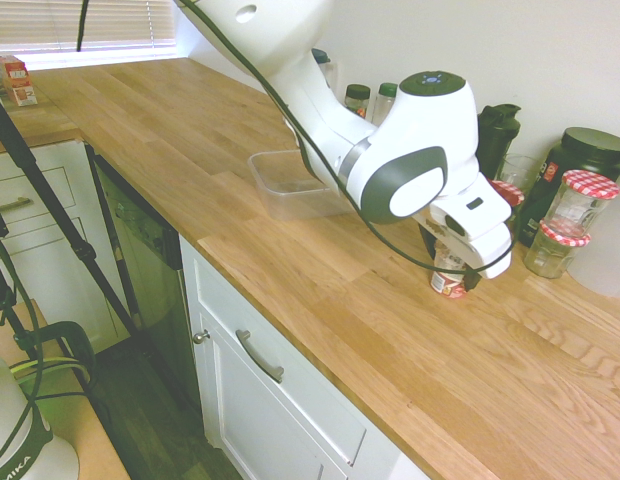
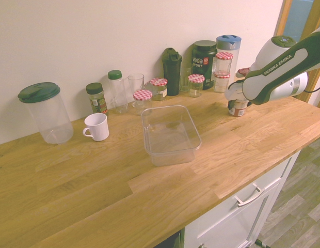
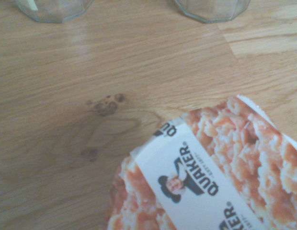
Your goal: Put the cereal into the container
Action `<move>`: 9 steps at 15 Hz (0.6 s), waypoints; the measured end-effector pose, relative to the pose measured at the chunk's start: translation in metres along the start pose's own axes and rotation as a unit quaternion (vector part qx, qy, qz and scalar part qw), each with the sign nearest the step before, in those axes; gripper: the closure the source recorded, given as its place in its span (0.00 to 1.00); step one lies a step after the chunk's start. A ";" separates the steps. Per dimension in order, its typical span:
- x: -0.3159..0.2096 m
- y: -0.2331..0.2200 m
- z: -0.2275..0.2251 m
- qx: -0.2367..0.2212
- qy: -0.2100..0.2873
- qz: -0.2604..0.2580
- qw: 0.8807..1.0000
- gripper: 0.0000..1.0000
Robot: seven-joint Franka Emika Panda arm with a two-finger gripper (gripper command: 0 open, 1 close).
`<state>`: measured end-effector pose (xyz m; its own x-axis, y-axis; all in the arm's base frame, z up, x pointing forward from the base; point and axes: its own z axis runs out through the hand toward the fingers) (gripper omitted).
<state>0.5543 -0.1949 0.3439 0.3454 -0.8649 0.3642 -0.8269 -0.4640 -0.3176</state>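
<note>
Cereal cup (image 1: 449, 278) is standing upright on the wooden counter (image 1: 320, 290), long axis vertical, narrow base down, foil lid facing up into the gripper (image 1: 452, 268). Gripper is sitting directly over the cup with the fingers down along its sides; they look closed on it, but the contact itself is hidden behind the hand. In the wrist view the lid (image 3: 206, 177) is filling the lower part of the picture, brand strip running diagonally across it.

Container (image 2: 170, 134) is resting open side up near mid-counter, long axis running from wall toward front edge, and well apart from the cup (image 2: 236, 109).

Between cup and container the wood is lying bare. Behind the cup, toward the wall, red-checked-lid jars (image 1: 580, 203) and a dark bottle (image 1: 495, 135) are crowding close; two glass bases (image 3: 211, 9) are showing in the wrist view. A white mug (image 2: 96, 127) is standing near the container on the side away from the cup. Counter's front edge is lying well away from the cup.
</note>
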 end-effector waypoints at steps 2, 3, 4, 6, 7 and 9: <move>0.000 -0.002 0.000 0.005 0.004 -0.010 1.000 1.00; -0.001 -0.004 -0.001 0.009 0.007 -0.018 1.000 1.00; -0.001 -0.005 -0.002 0.012 0.009 -0.024 1.000 1.00; -0.003 -0.007 -0.002 0.014 0.008 -0.032 0.999 1.00; -0.004 -0.008 -0.002 0.014 0.008 -0.034 0.999 1.00; -0.004 -0.008 -0.002 0.015 0.009 -0.035 0.999 1.00</move>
<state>0.5590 -0.1869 0.3467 0.3937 -0.8270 0.4013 -0.7872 -0.5288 -0.3174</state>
